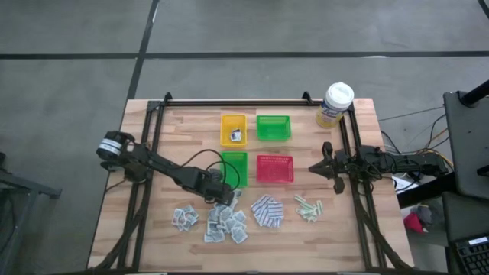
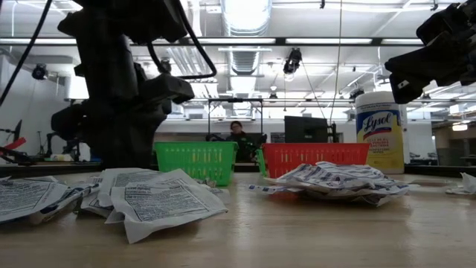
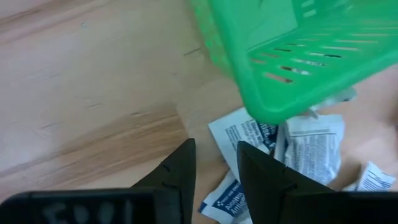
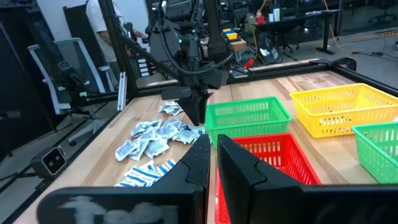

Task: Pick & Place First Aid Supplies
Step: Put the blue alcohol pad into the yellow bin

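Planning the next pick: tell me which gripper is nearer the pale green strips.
Right. The right gripper hovers just beyond the green strips; the left gripper is across the table over the white packets.

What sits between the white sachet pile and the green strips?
In the high view, the blue-and-white pads lie between the sachets and the strips, with bare wood either side.

Pale wood table (image 1: 153,229), matt, visible grain. Slotted glossy plastic trays: green (image 1: 234,166), red (image 1: 274,169), yellow (image 1: 233,129). Crinkled printed paper-like sachets (image 1: 221,221), slight sheen. Matt dark plastic-looking gripper fingers (image 3: 186,171). Glossy yellow canister (image 1: 334,105), white lid.
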`<act>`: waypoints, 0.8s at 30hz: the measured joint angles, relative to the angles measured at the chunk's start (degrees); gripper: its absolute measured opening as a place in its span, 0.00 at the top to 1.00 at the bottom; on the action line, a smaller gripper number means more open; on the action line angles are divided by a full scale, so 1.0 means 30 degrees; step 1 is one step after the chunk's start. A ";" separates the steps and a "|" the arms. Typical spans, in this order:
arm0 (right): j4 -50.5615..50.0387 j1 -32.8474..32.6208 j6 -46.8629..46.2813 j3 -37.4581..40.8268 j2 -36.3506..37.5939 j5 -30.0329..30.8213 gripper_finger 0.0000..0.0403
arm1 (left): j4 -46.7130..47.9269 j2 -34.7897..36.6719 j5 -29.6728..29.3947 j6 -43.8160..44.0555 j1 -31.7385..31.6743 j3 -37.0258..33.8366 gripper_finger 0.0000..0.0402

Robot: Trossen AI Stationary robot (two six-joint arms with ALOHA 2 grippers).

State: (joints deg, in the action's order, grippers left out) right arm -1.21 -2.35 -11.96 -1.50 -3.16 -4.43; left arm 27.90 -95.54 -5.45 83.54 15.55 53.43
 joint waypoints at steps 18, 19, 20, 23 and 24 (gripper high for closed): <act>0.0000 -0.0007 -0.0001 0.0000 0.0000 0.0000 0.93 | 0.1775 -0.0040 -0.0096 0.0701 -0.0022 -0.0001 0.76; 0.0000 0.0000 -0.0001 0.0000 0.0000 0.0000 0.93 | 0.1981 -0.0009 -0.0138 0.0708 -0.0022 -0.0036 0.77; 0.0000 0.0000 0.0003 0.0000 0.0000 0.0000 0.93 | 0.2025 -0.0002 -0.0146 0.0723 -0.0022 -0.0029 0.77; 0.0000 0.0000 -0.0001 0.0000 0.0000 0.0000 0.93 | 0.2566 0.0028 -0.0153 0.0855 -0.0022 -0.0022 0.79; 0.0000 -0.0007 0.0005 0.0000 0.0000 -0.0003 0.93 | 0.2609 0.0040 -0.0153 0.0953 -0.0022 -0.0022 0.79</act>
State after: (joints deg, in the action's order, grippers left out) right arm -1.21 -2.37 -11.95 -1.50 -3.16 -4.44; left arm 35.73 -95.42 -5.91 86.40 15.49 53.36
